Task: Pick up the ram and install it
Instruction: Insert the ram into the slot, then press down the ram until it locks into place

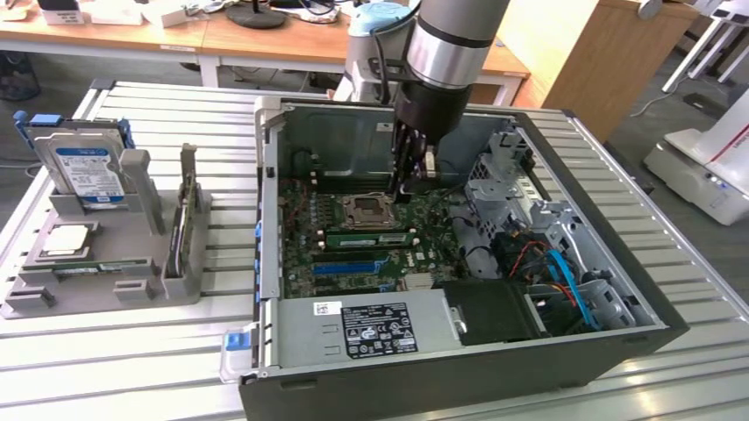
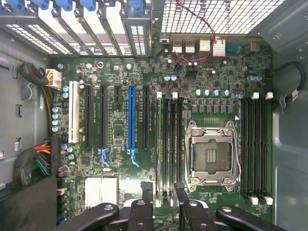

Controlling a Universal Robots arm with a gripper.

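My hand (image 1: pixel 412 186) hangs open and empty just above the ram (image 1: pixel 374 238), which looks seated in the motherboard (image 1: pixel 307 263), so installation seems essentially finished.

Wrist view's edge chops off most of the pincer (image 2: pixel 164 191). In the exterior view the arm (image 1: pixel 451 44) blocks the case wall (image 1: pixel 339 132) at 12 o'clock of the CPU socket (image 1: pixel 365 210), and the print on the hard drive label (image 1: pixel 91 171) is too tiny to read.
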